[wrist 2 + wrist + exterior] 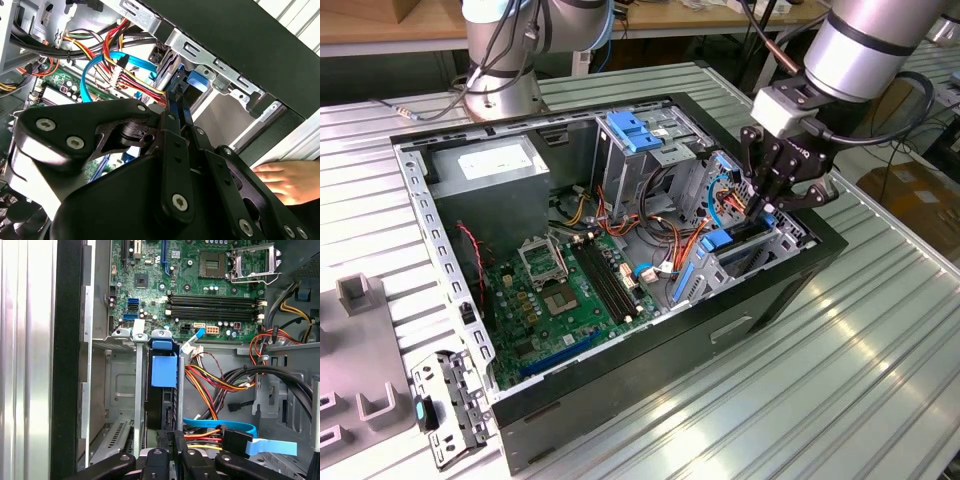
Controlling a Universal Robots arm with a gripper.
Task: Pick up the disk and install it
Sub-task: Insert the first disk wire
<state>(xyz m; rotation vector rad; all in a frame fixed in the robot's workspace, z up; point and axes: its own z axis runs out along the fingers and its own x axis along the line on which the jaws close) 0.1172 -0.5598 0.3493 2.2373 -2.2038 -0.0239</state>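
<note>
The arm reaches down into the open case at the exterior view's right, its tool low over the drive bay by the case's right wall. The disk stands on edge in that bay, slotted between the grey metal walls, with its blue rail showing at the far end in the first wrist view. The tool's black fingers sit together at the near end of the disk, closed on its edge as far as both wrist views show; in the second wrist view the fingers run up to a blue part of the disk beside the bay's metal bracket.

A blue flat cable and a bundle of red, yellow and black wires lie just beside the bay. The green board covers the case floor to the exterior view's left, and a grey power box sits in the far left corner. A blue latch tops the far drive cage. The case rests on a ribbed metal counter. A hand rests outside the case in the second wrist view
</note>
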